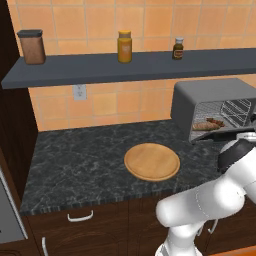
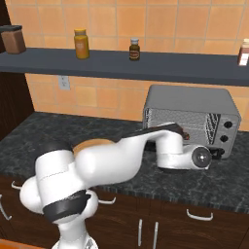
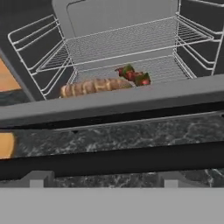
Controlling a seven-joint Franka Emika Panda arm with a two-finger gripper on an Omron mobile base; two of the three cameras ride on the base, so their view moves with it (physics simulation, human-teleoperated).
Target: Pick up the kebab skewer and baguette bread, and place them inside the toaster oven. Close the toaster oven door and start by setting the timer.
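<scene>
No legible writing on toaster oven (image 2: pixel 194 104)

Two base cameras look forward and down from behind the arm, left and right, sharing the toaster oven (image 1: pixel 212 107) at the counter's (image 1: pixel 80 165) right end. The hand camera peers close into its open front.

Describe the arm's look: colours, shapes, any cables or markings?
Glossy white arm of rounded, tube-like links, with dark bands at the joints and a round dark cap at the wrist. No cables or markings visible. The gripper has two small grey, blocky fingertips.
</scene>
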